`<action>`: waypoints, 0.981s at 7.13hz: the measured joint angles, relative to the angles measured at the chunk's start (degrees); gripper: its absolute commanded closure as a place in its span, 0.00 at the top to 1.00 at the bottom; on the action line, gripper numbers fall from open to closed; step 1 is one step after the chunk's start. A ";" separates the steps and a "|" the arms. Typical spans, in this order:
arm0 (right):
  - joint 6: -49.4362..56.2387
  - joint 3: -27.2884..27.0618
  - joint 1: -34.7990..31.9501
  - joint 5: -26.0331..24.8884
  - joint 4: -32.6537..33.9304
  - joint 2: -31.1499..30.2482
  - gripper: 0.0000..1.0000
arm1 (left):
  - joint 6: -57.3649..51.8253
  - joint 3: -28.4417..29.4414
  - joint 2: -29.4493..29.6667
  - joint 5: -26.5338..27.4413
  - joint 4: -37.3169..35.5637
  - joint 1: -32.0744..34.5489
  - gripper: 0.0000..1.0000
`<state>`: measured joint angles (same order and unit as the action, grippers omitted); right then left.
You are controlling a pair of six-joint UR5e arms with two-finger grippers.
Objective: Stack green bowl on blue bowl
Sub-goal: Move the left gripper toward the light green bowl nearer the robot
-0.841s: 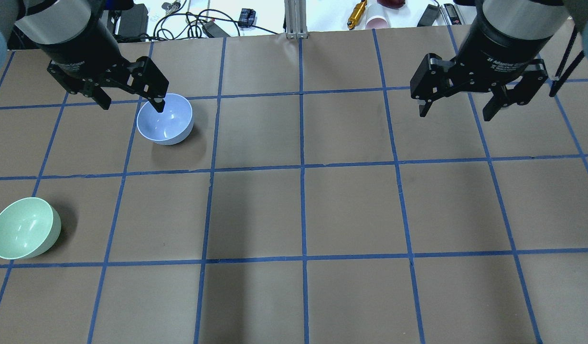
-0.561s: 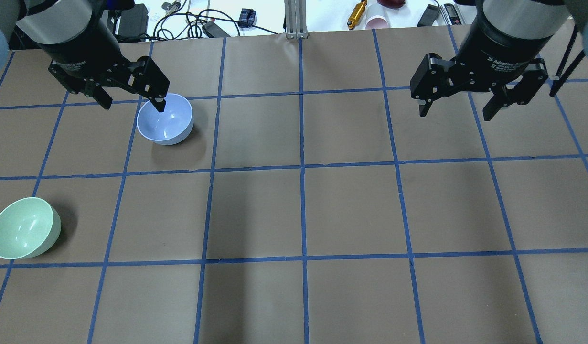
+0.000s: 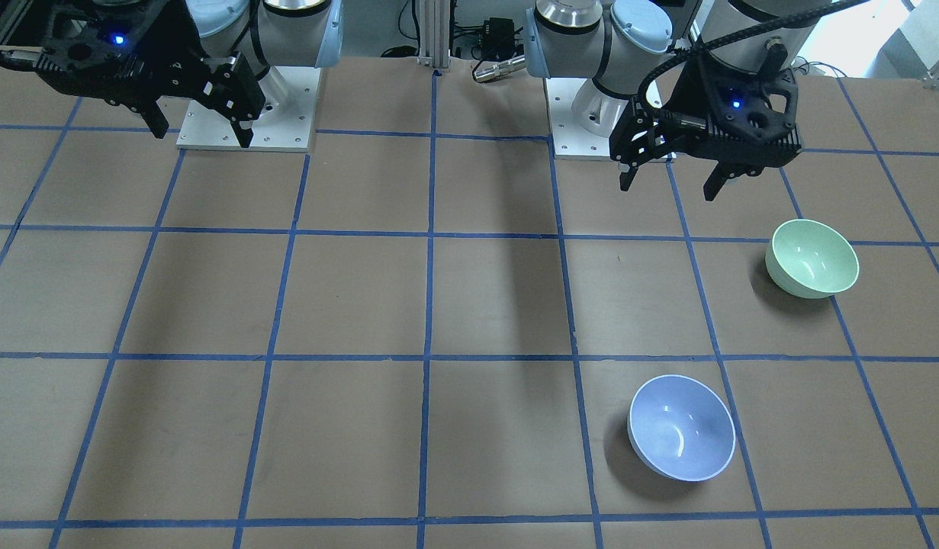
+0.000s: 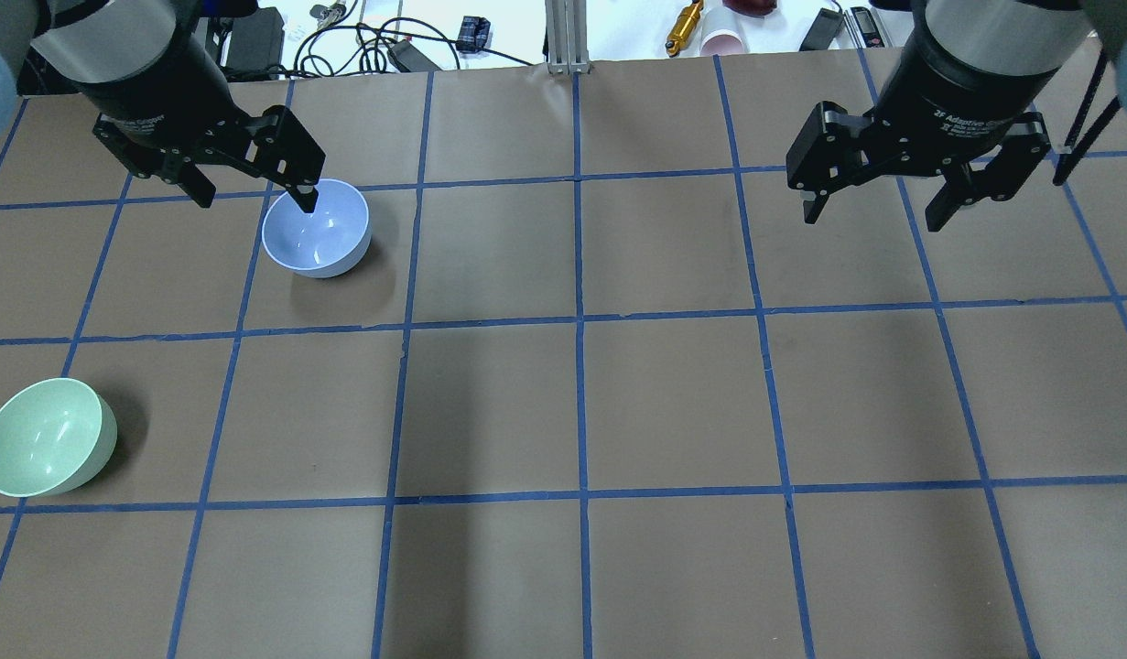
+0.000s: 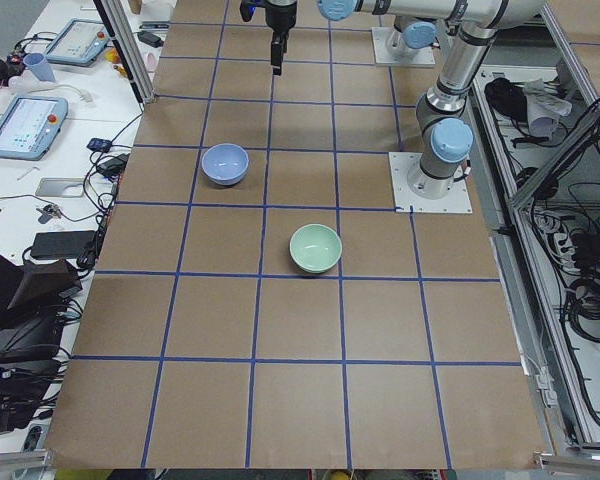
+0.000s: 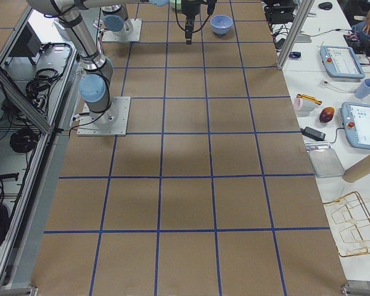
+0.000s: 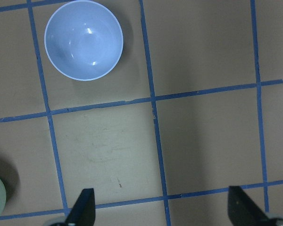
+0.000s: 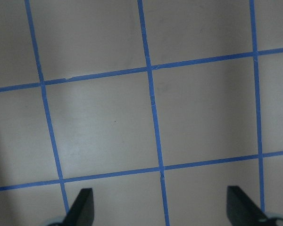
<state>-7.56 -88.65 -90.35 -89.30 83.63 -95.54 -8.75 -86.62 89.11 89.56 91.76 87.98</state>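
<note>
- The table [image 4: 581,403], brown paper crossed by blue tape lines, is carrying both bowls on the robot's left half. They are sitting well apart and nothing is stacked yet.
- The left gripper [image 4: 254,197] is hanging high over that half with its jaws spread wide and nothing between them. One finger is overlapping the blue bowl in the overhead view, but the front-facing view is showing it clear of both bowls.
- The right gripper [image 4: 872,220] is hovering over the far half, equally wide and empty, well away from either bowl. The left arm is therefore looking like the nearer one for the pick.
- The green bowl [image 4: 46,450] is sitting upright, mouth up, well in from the table's left edge. In the overhead view it is lying at about seven o'clock from the left gripper. In the left wrist view only a sliver of it is showing, at about eight o'clock on the frame's edge.
- The blue bowl [image 4: 316,229] is resting upright at about two o'clock from the green bowl in the overhead view, and at about eleven o'clock in the left wrist view.
- Being round, the green bowl is offering no long axis to line up on, so any stretch of its thin rim is likely serving as a grip point. The coming move is probably calling for a swing toward seven o'clock and then a descent.
</note>
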 measured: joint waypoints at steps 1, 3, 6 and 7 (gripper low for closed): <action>0.00 -0.02 0.00 0.00 -0.01 0.00 1.00 | 0.02 0.02 -0.14 0.17 0.00 0.00 1.00; 0.00 0.02 0.00 0.00 0.03 0.00 1.00 | -0.06 0.22 -0.24 0.67 0.00 -0.06 1.00; 0.00 0.06 0.00 0.00 0.00 0.00 1.00 | -0.86 0.17 -0.23 0.62 0.00 -1.78 1.00; 0.00 0.06 0.00 0.00 -0.02 0.00 1.00 | -2.23 -0.29 -0.05 0.38 0.04 -4.14 1.00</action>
<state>-7.56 -88.59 -90.35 -89.30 83.61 -95.54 -10.97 -86.91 89.06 89.94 91.80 83.84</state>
